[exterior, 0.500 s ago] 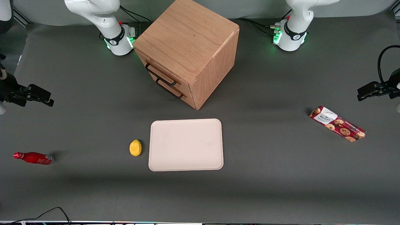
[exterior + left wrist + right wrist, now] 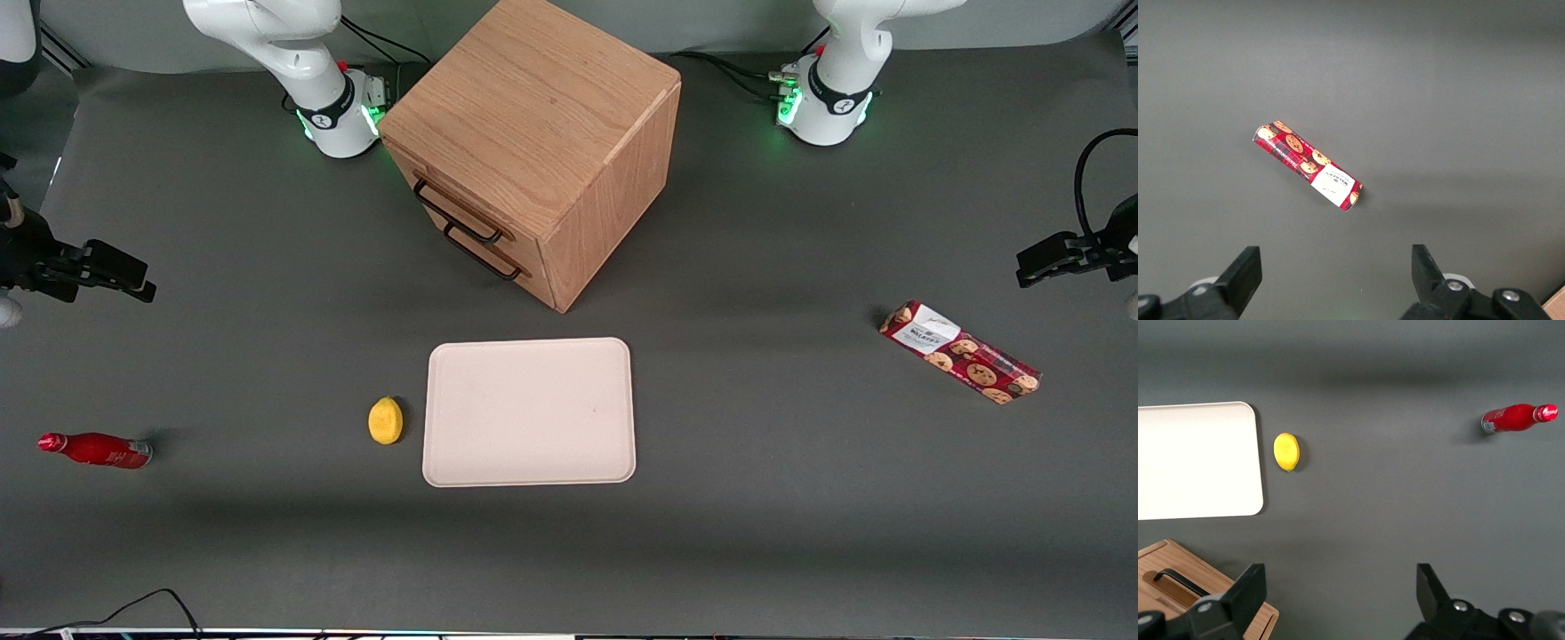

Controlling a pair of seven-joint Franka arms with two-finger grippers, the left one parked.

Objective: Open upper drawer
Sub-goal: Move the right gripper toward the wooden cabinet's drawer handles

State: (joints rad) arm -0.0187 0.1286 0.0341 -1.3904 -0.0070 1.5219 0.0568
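**Upper drawer shut, gripper well apart from its handle**

Dark grey matting covered the whole table (image 2: 756, 498), and on it, between the two arm bases, stood the oak cabinet (image 2: 533, 133), turned at an angle so its front faced toward the working arm's end. The upper drawer (image 2: 449, 206) sat fully closed, flush with the cabinet front, its thin black bar handle just above the identical handle of the lower drawer (image 2: 484, 253). Nothing of either drawer's tray or contents could be seen.

The gripper (image 2: 89, 271) hovered over bare matting at the working arm's end of the table, well apart from the cabinet, its fingers spread wide with nothing between them.

To do the step well, the gripper would probably need to close on the upper bar, not its twin just below, take it near the middle, and pull straight out along the drawer's angled line, so the tray neither binds nor drags the cabinet.

Nearer the front camera lay an empty pale tray (image 2: 529, 411), a lemon (image 2: 385, 420) just beside it, a red bottle (image 2: 96, 449) on its side, and a packet of biscuits (image 2: 960, 352) toward the parked arm's end.
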